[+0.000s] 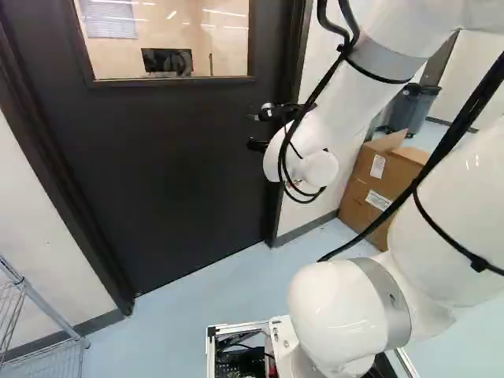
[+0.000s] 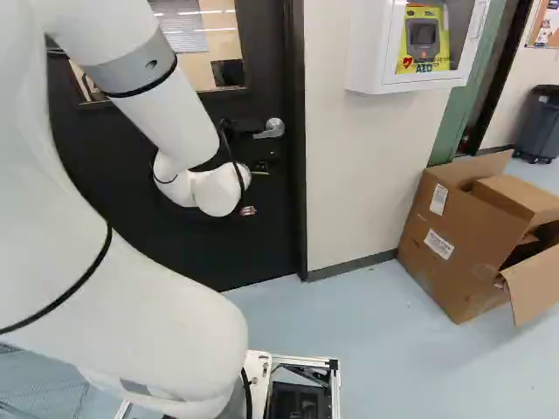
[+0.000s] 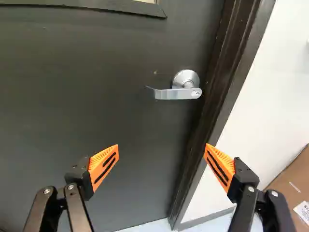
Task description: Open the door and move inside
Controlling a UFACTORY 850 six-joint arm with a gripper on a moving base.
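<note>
Cardboard box [image 2: 454, 236], flaps open, on the floor right of the doorway; a smaller carton piece sits in its top, lower interior too dark to tell. White wall cabinet [image 2: 367, 65] with clear front, yellow device [image 2: 424, 39] inside. Dark bin [image 2: 538, 127] farther back, contents hidden. Wire rack [image 1: 27, 287] left of the door. Shut door [image 1: 181, 157] blocks the way: flat, black, windowed, in a dark ridged frame [image 3: 239, 46]. Its lever handle [image 3: 174, 93], shiny metal, round base, is ahead of the black gripper [image 1: 258, 130], apart from it. Fingers spread wide, orange pads [image 3: 104, 166] ribbed, wedge-shaped, slotted.
</note>
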